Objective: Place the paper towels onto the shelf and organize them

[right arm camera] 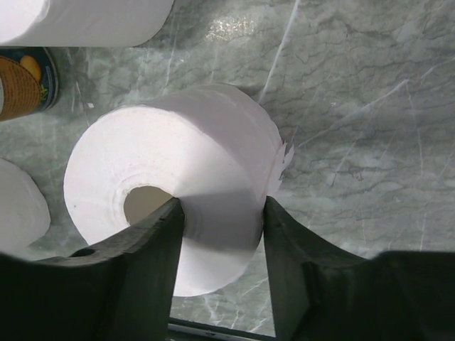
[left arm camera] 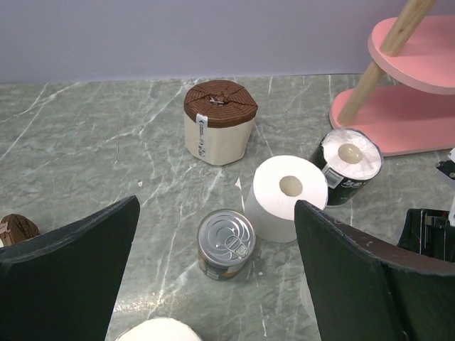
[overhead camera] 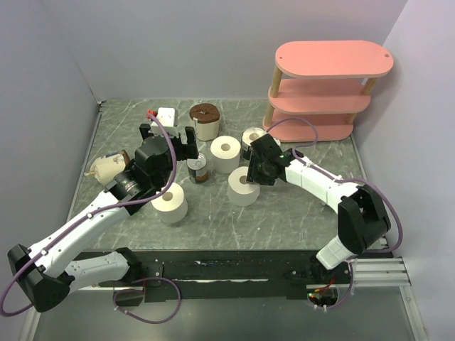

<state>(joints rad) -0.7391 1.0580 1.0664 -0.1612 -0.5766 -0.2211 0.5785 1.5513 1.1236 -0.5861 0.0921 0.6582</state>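
One plain white paper-towel roll [right arm camera: 178,149] stands on grey marble-look tabletop [right arm camera: 355,106], apart from pink three-tier shelf [overhead camera: 334,72]. R gripper [right arm camera: 220,213] fingers pinch only its soft wall: may crush, tilt, slip. L gripper [left arm camera: 217,206] fingers spread, empty.

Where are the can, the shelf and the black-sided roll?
can [left arm camera: 226,241]: left wrist view, on its silver lid.
shelf [overhead camera: 334,58]: top external view, on its top pink board.
black-sided roll [left arm camera: 361,165]: left wrist view, on its white top face.
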